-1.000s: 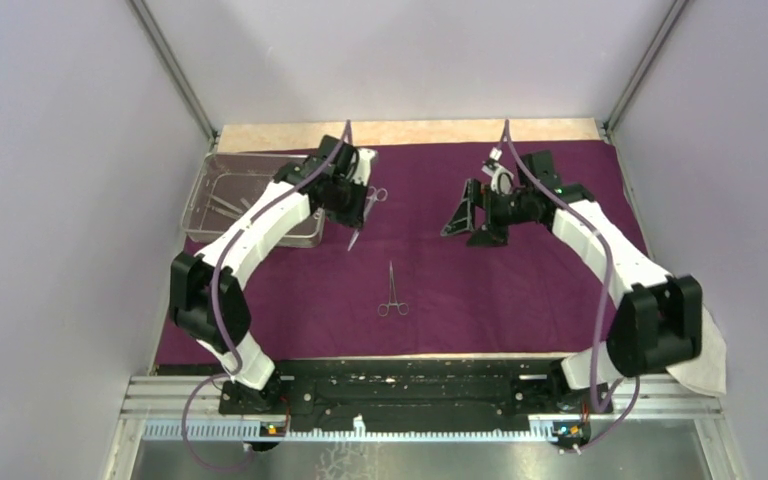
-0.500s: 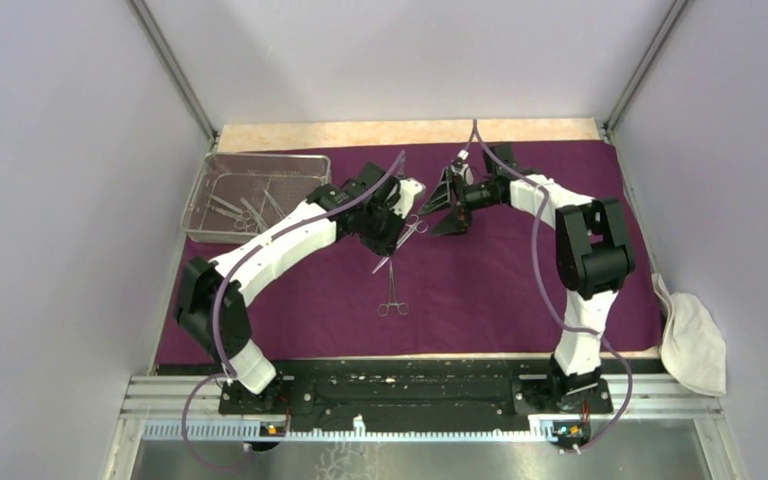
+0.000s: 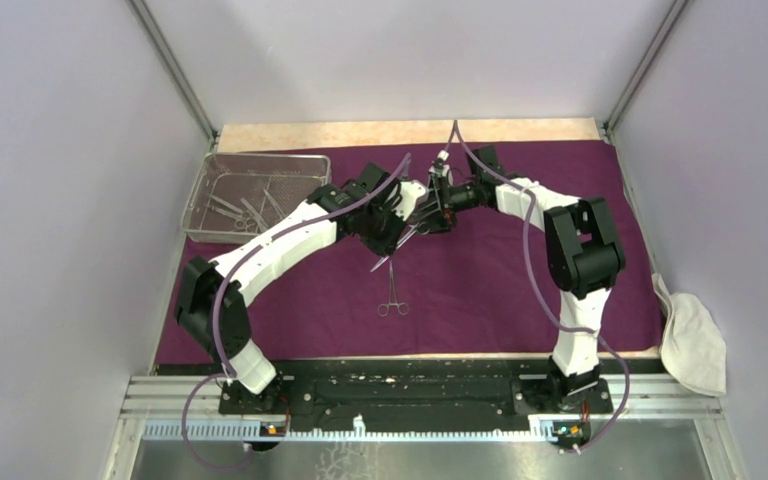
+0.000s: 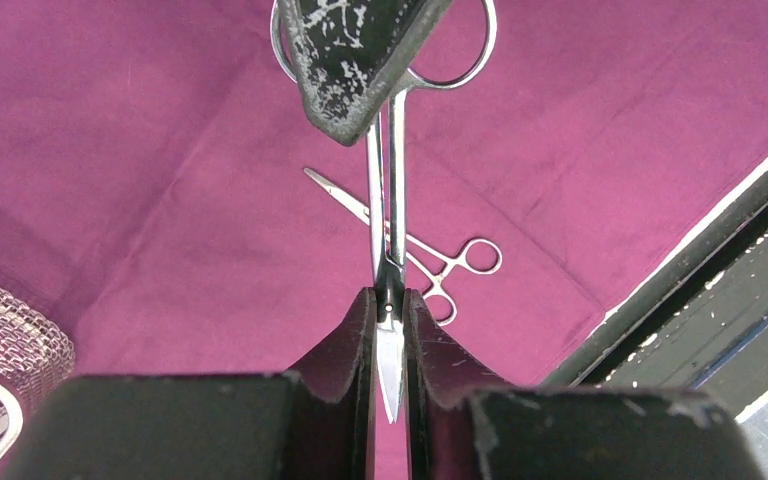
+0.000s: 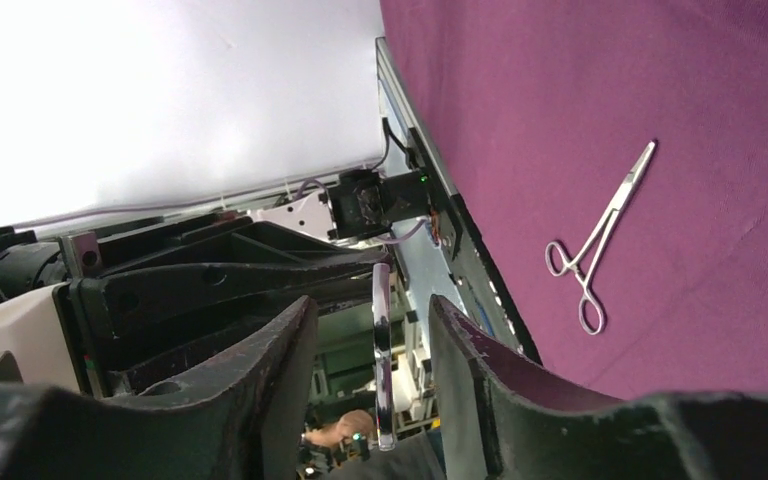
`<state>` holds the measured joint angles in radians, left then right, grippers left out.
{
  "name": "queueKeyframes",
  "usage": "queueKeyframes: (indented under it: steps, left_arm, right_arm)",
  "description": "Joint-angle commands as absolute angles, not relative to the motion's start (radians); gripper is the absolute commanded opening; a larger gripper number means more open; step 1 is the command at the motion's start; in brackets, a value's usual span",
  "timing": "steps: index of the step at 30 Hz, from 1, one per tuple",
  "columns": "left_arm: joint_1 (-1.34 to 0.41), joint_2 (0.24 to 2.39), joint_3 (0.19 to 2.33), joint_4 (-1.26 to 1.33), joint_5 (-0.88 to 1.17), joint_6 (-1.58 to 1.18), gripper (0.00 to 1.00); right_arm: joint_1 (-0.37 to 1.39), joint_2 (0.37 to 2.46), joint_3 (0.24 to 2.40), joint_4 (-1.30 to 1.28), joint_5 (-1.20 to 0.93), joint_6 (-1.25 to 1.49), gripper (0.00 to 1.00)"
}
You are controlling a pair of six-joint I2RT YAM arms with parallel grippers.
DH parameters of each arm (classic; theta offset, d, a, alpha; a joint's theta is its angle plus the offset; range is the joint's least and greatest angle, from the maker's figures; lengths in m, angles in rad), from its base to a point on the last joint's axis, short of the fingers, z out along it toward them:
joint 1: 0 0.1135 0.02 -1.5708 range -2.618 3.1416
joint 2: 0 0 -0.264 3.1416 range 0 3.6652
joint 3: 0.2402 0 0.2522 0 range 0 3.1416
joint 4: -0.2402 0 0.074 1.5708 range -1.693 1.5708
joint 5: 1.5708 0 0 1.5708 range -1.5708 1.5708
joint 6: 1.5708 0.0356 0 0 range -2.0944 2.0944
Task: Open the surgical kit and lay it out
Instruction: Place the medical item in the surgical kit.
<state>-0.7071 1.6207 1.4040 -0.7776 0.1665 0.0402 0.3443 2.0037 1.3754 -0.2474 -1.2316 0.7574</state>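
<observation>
The dark purple wrap [image 3: 500, 290] lies spread over the table, with the wire-mesh tray [image 3: 200, 190] at its back left holding several steel instruments. Above the middle of the wrap, my left gripper [image 4: 388, 300] is shut on a pair of scissors [image 4: 385, 190] at the pivot, ring handles pointing away. My right gripper [image 5: 372, 310] meets it from the right [image 3: 430, 208]. It is open, and one scissor ring handle [image 5: 382, 350] stands between its fingers with a gap on each side. One finger [image 4: 350, 60] overlaps the rings. A pair of forceps [image 3: 392, 295] lies on the wrap below.
A crumpled white cloth [image 3: 695, 345] sits off the wrap at the near right corner. The black mounting rail [image 3: 400, 385] runs along the near edge. A strip of bare tabletop [image 3: 410, 133] shows behind the wrap.
My left arm carried the scissors from beside the tray to the middle, then held still. My right arm swung left to the scissor handles and its jaws narrowed around one ring.
</observation>
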Motion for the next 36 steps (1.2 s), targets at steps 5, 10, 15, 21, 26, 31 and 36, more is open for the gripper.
queueKeyframes:
  steps: [5, 10, 15, 21, 26, 31, 36]
  left_arm:
    - [-0.712, 1.585, 1.402, -0.746, 0.184, 0.071, 0.0]
    - [-0.712, 1.576, 1.41, -0.749, 0.182, 0.035, 0.13]
    - [-0.707, 1.56, 1.519, -0.834, 0.129, -0.164, 0.72]
    - [-0.672, 1.599, 1.657, -0.907, 0.306, -0.663, 0.82]
    - [-0.654, 1.585, 1.637, -0.77, 0.418, -1.087, 0.78]
    - [-0.642, 1.458, 1.424, -0.421, 0.427, -1.554, 0.74]
    - [-0.655, 1.379, 1.178, -0.047, 0.298, -1.874, 0.69]
  right_arm:
    - [0.356, 1.973, 1.332, -0.071, -1.257, 0.835, 0.17]
    - [0.355, 1.889, 1.143, 0.39, -1.213, 1.132, 0.0]
    - [0.319, 1.78, 0.947, 0.906, -1.063, 1.409, 0.0]
    - [0.315, 1.602, 0.923, 0.65, -0.849, 1.093, 0.0]
    - [0.336, 1.464, 0.921, 0.511, -0.597, 0.882, 0.0]
    - [0.366, 1.392, 0.921, 0.504, -0.49, 0.794, 0.0]
    - [0.39, 1.321, 0.811, 0.652, -0.429, 0.86, 0.0]
